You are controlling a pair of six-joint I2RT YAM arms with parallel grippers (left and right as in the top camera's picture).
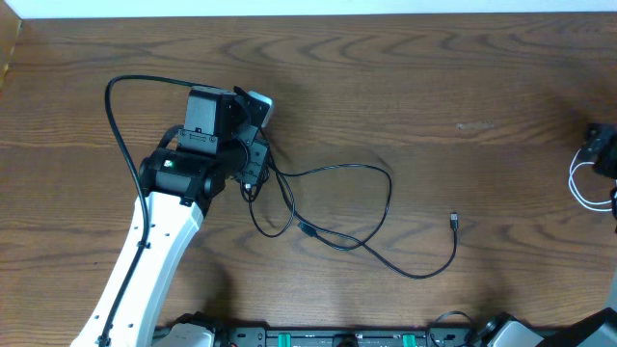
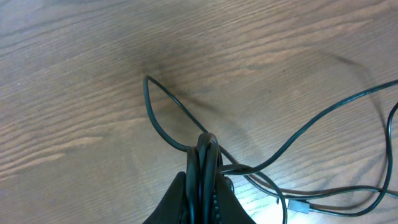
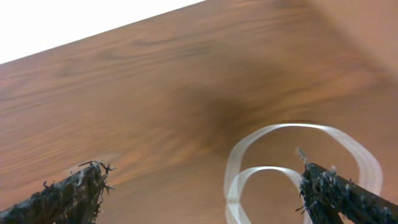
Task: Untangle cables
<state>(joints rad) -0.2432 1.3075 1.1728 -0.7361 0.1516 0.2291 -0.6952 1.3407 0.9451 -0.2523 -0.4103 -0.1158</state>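
The long black cable (image 1: 386, 193) lies in loose loops across the middle of the table, and its small plug end (image 1: 454, 222) rests to the right. My left gripper (image 1: 253, 178) is shut on a bunch of its strands. In the left wrist view the black cable (image 2: 148, 93) runs up out of the left gripper (image 2: 207, 155) in a narrow loop. The white cable (image 1: 576, 185) is coiled at the table's right edge, apart from the black one. My right gripper (image 3: 204, 177) hangs open over the white cable (image 3: 292, 128), with its fingers astride the coils and not touching them.
The left arm (image 1: 145, 260) reaches in from the bottom left, its own thick black cord (image 1: 120, 135) arching beside it. A small connector (image 2: 298, 205) on the black cable lies near the left fingers. The table's far edge (image 1: 308, 17) meets a white wall.
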